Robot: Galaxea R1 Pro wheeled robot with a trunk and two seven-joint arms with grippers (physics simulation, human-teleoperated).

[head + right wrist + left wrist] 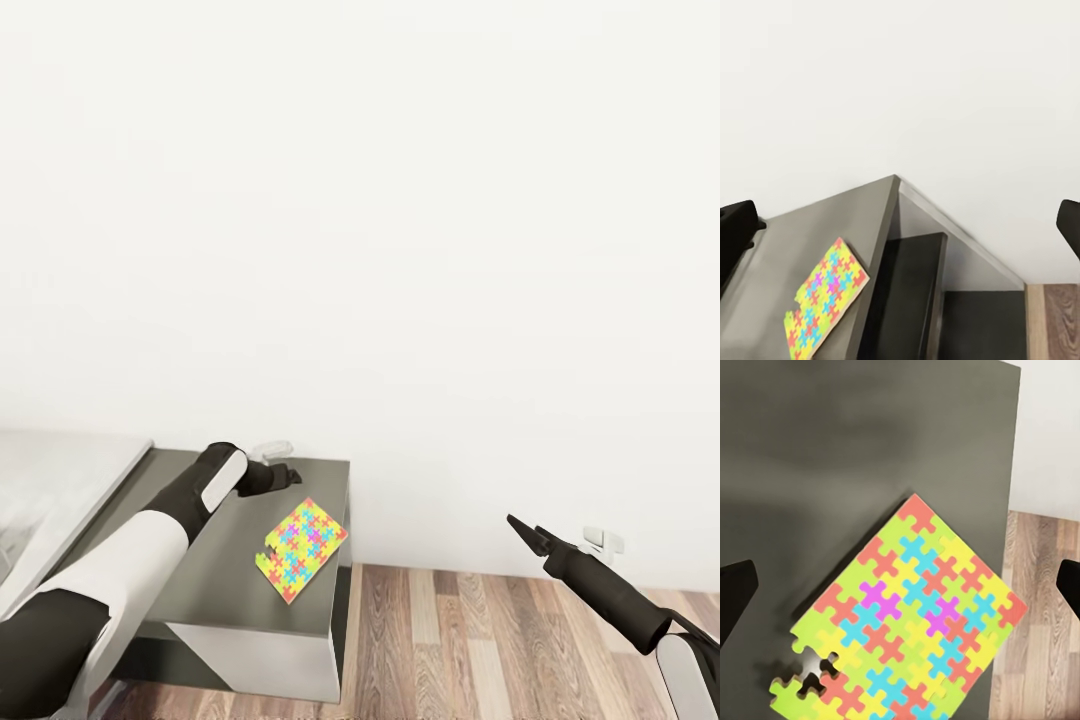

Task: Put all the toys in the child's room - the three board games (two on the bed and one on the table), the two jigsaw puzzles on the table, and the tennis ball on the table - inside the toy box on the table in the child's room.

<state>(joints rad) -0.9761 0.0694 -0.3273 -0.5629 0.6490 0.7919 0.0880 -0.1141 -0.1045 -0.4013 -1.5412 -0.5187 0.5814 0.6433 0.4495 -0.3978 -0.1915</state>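
Up close, jigsaw puzzle (907, 619) has 1 corner loose.

We see the thin multicoloured interlocking-piece jigsaw slab (301, 551) lying flat on the grey-topped desk (230, 580), near its right end, just right of our left gripper (285, 478); wood-plank floor (480, 640) spreads rightward.

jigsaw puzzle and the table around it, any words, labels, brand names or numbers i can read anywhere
None: no readable text in any view.
The jigsaw puzzle carries only coloured interlocking pieces, no print.
The table top is plain dark grey, unmarked.
The wall socket by the floor shows no legible marking.
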